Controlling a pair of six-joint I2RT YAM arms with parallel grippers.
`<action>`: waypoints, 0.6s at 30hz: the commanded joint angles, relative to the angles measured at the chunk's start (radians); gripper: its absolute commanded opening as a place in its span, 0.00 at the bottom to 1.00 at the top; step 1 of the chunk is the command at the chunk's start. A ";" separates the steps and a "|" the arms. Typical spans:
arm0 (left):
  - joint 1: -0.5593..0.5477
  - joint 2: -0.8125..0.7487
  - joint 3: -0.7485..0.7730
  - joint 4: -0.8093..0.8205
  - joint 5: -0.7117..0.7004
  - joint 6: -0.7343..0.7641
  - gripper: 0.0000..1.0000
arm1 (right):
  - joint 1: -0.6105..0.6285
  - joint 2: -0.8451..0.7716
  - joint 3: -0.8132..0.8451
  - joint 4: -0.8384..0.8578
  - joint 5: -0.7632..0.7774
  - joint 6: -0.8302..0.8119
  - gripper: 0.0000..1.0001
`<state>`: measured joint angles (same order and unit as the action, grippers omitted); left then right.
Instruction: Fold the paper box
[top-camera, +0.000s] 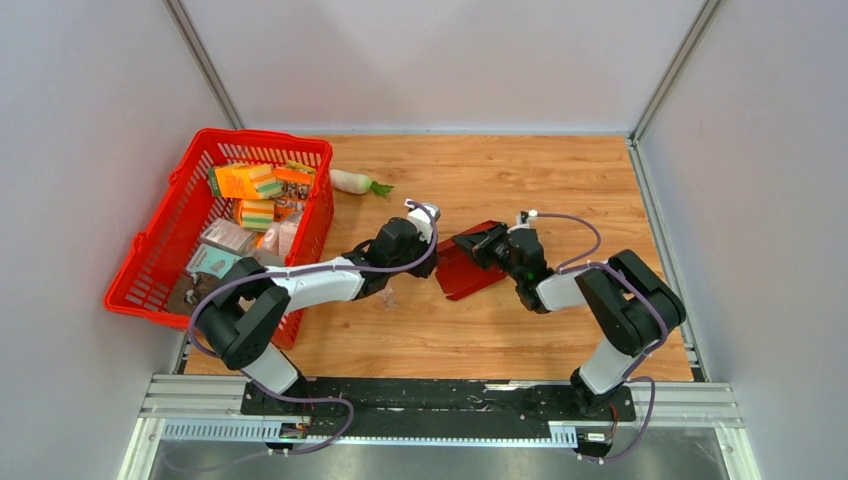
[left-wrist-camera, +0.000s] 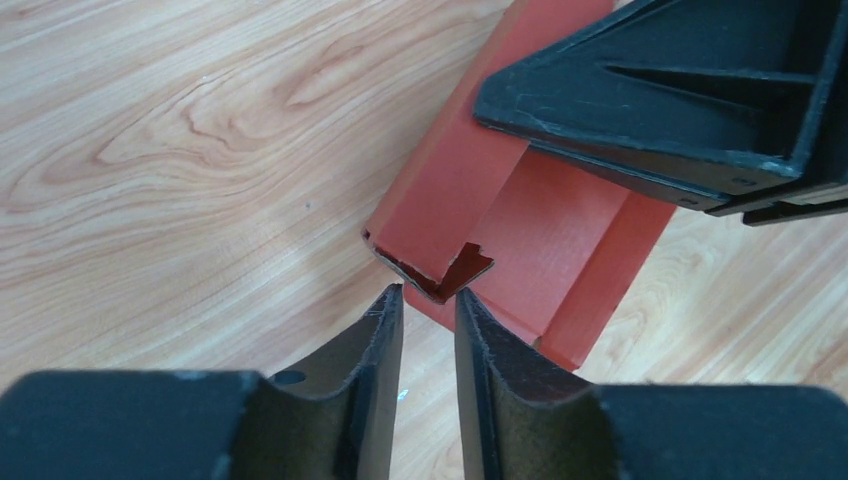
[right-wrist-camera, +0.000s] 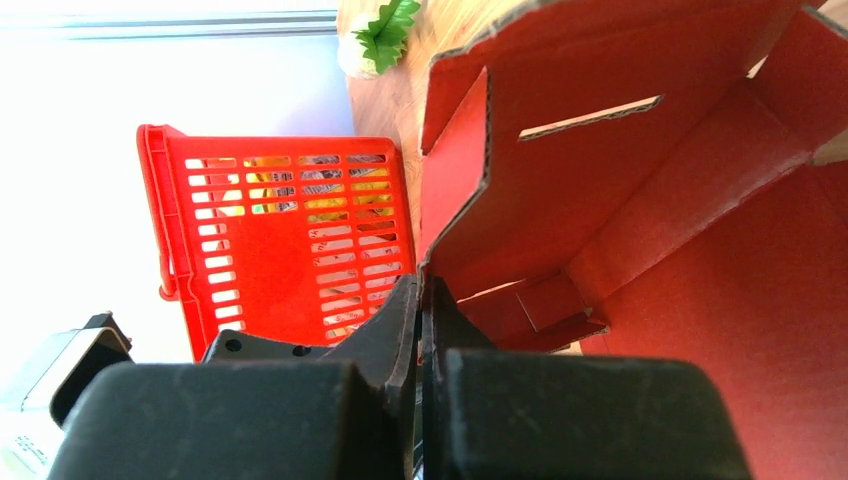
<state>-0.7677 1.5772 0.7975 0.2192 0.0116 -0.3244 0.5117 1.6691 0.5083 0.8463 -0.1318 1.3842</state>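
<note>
The paper box (top-camera: 468, 275) is a dark red cardboard piece, partly folded, lying mid-table between my two arms. My right gripper (top-camera: 484, 244) is shut on one upright wall of it; in the right wrist view the jaws (right-wrist-camera: 421, 292) pinch that wall's edge, and a slotted panel (right-wrist-camera: 600, 150) stands above. My left gripper (top-camera: 436, 258) is at the box's left corner. In the left wrist view its jaws (left-wrist-camera: 428, 300) stand a narrow gap apart with nothing between them, just short of a small corner flap (left-wrist-camera: 440, 272). The right gripper's fingers (left-wrist-camera: 680, 90) show over the box there.
A large red plastic mesh basket (top-camera: 160, 255) with orange packets and small cartons stands at the left; it also shows in the right wrist view (right-wrist-camera: 290, 250). A white radish with green leaves (top-camera: 352, 181) lies behind the box. White walls close off the table.
</note>
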 joint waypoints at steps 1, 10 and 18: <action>-0.028 0.018 0.031 0.005 -0.108 -0.028 0.36 | -0.001 0.007 -0.019 0.031 0.024 0.018 0.00; -0.064 0.066 0.048 0.060 -0.275 -0.047 0.46 | -0.001 0.006 0.019 -0.111 0.027 0.076 0.00; -0.074 0.122 0.110 0.065 -0.370 -0.057 0.27 | -0.001 0.001 0.027 -0.180 0.017 0.139 0.00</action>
<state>-0.8455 1.6752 0.8417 0.2287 -0.2584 -0.3717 0.5076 1.6691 0.5251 0.7666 -0.1093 1.4979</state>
